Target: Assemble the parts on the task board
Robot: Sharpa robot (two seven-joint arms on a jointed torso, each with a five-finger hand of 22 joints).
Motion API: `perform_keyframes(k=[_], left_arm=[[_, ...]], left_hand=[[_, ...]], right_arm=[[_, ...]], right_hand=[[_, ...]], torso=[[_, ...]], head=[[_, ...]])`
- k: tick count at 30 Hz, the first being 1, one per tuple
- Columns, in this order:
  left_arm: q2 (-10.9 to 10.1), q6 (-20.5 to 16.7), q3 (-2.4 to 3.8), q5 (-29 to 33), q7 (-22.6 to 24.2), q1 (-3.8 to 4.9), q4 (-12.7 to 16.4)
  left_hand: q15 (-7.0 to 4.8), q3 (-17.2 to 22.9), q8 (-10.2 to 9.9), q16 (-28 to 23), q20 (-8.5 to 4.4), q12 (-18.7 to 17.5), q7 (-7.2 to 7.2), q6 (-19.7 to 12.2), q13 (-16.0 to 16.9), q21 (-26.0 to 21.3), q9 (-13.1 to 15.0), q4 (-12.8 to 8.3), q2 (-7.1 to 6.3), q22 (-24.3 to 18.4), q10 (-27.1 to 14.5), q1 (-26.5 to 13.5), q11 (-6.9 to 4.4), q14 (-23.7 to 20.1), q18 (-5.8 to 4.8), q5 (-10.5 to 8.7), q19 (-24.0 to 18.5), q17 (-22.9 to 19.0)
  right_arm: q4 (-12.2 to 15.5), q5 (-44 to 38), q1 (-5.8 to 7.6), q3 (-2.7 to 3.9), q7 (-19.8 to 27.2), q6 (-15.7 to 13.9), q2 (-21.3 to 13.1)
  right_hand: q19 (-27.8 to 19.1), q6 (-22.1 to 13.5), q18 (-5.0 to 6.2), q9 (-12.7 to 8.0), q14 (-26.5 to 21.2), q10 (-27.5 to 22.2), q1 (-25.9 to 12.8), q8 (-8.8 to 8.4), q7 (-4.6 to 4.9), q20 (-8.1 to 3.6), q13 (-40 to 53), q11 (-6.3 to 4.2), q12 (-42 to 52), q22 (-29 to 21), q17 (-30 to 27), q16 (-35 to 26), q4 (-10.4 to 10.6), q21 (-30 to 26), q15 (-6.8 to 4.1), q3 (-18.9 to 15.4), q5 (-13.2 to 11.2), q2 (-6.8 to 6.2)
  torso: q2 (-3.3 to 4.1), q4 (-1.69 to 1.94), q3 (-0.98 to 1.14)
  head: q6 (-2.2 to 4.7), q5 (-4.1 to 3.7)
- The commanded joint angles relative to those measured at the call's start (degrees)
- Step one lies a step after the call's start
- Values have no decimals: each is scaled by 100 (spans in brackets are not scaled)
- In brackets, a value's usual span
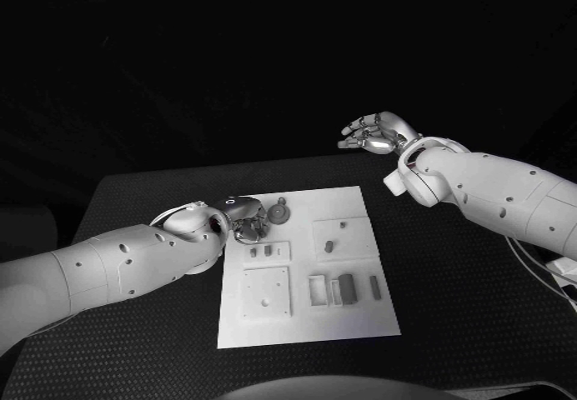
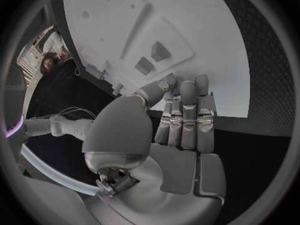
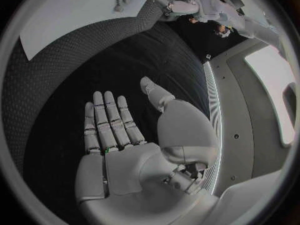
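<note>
- Over on the left, the left arm (image 1: 108, 267) reaches in low across the black table (image 1: 469, 283); its left hand (image 1: 241, 218) sits at the near-left corner region of the task board's far end, right over the board's left edge.
- That left hand is beside a small round part (image 1: 279, 213) near the board's far edge; fingers bent down toward it; whether they actually pinch anything I cannot tell from the head view.
- From the left wrist view the left hand (image 2: 181, 120) has its fingers (image 2: 187, 110) lying side by side and pointing out over the white plate; nothing visible in the palm; two small dark blocks (image 2: 153, 57) lie on the board just past the fingertips.
- Middle now: the task board (image 1: 361, 321) is a white rectangular plate lying flat, centred on the table; it carries raised square plates, with one larger square plate (image 1: 267, 292) at the near left; a small dark slot-shaped part (image 1: 328, 245) on a square to the right; a cluster of grey upright pieces (image 1: 346, 288) near the right edge.
- To the right: the right arm (image 1: 493, 187) is lifted, well apart from the board; the right hand (image 1: 380, 133) hovers beyond the board's far right corner, fingers curled in loosely, holding nothing.
- The right wrist view shows the right hand (image 3: 125, 145) flat-palmed, fingers (image 3: 106, 120) straight and close together, empty; the board (image 3: 69, 15) lies well beyond it.
</note>
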Motion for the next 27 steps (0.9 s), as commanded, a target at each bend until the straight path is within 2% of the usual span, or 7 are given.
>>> perform_keyframes(k=[1,9,20,27], left_arm=[[-1,116,-29,29,-23,-37,6],[-28,-111,-30,157,19,-37,10],[-68,-135,-29,166,-25,-37,-22],[-182,-206,-26,166,-53,-37,-45]], left_hand=[[35,-35,-56,-35,12,-15,27,-111,-25,-28,-26,-4,-124,114,-90,-37,7,-39,78,-8,-55,16],[73,-105,-195,-31,54,-2,150,-410,-58,-22,-112,1,-287,124,-210,-67,47,-98,107,-7,-90,67],[86,-119,-273,-21,72,7,198,-619,-65,-8,-168,11,-328,122,-248,-68,60,-124,125,-7,-105,110],[89,-116,-315,-18,78,10,234,-740,-66,0,-195,10,-347,121,-261,-55,63,-128,132,-7,-108,128]], right_arm=[[7,-9,-1,1,66,41,-5],[8,-9,-1,1,65,34,-20],[13,-62,-3,1,30,93,-34],[148,-558,-51,1,-88,252,-147]], right_hand=[[22,-17,-49,-7,23,52,-18,39,291,-9,2,2,-24,8,8,-19,1,-40,26,-17,-21,3],[22,-18,-49,-8,23,53,-18,39,291,-9,2,2,-25,10,9,-20,0,-42,26,-17,-21,1],[20,-17,-50,-13,19,55,9,44,286,-11,2,2,-33,19,9,-26,-22,-54,27,-12,-20,-5],[102,44,-24,-15,74,80,188,93,249,-21,5,-3,-46,59,32,-2,-199,-54,8,22,-20,-11]], torso=[[0,-1,-2],[1,2,0],[0,0,0],[0,3,-2]], head=[[2,0],[1,-9],[19,-9],[47,-9]])
